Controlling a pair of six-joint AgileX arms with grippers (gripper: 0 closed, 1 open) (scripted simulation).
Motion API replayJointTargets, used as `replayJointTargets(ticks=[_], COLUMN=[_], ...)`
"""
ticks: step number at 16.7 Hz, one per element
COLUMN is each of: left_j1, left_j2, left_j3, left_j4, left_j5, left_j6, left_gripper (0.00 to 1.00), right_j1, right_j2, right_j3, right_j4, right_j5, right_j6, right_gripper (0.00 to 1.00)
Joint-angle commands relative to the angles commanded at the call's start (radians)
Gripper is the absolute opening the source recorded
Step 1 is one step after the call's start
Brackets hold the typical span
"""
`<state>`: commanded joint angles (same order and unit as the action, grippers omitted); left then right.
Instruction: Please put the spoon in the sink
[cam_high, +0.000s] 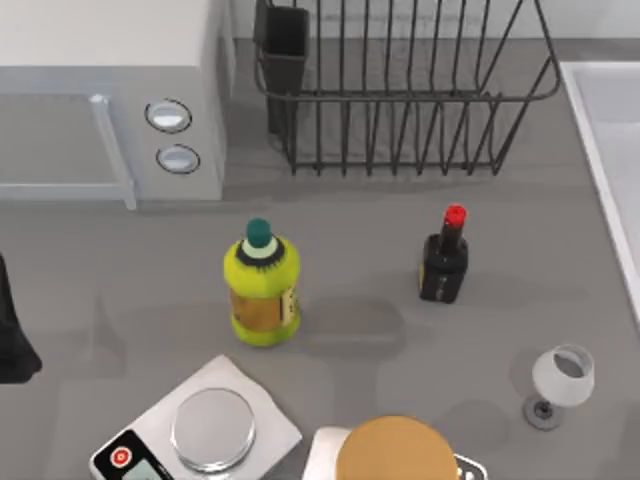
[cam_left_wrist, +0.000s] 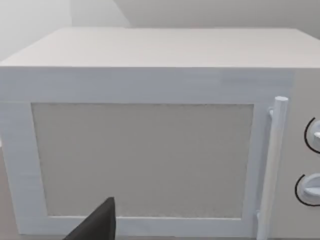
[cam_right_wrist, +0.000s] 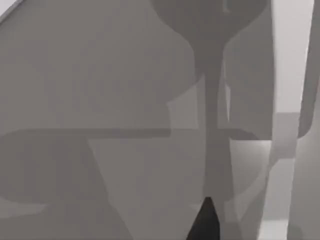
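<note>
Pale grey, the sink (cam_high: 608, 130) is seen at the table's right edge, just right of the rack (cam_high: 400, 90). A microwave (cam_high: 110, 100) stands left of the rack; a yellow bottle (cam_high: 262, 285) and a dark bottle (cam_high: 445, 258) stand nearer. Whether either gripper's fingers are open cannot be told.
</note>
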<state>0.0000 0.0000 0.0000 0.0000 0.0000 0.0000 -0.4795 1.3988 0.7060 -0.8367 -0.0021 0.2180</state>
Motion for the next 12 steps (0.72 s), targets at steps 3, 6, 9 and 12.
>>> replayJointTargets(ticks=[3,6,9,12], left_j1=[0.0,0.0,0.0,0.0], left_j2=[0.0,0.0,0.0,0.0], left_j3=[0.0,0.0,0.0,0.0], left_j4=[0.0,0.0,0.0,0.0], left_j5=[0.0,0.0,0.0,0.0], left_j6=[0.0,0.0,0.0,0.0], left_gripper=[1.0,1.0,1.0,1.0], right_j1=[-0.002,-0.002,-0.002,-0.001], right_j2=[-0.058,-0.108,-0.119,-0.114], right_j3=[0.098,0.167,0.178,0.176], right_j4=[-0.183,-0.284,-0.298,-0.296], right_j5=[0.001,0.004,0.004,0.003], right_j6=[-0.002,-0.004,-0.004,-0.002], right_gripper=[0.0,0.0,0.0,0.0])
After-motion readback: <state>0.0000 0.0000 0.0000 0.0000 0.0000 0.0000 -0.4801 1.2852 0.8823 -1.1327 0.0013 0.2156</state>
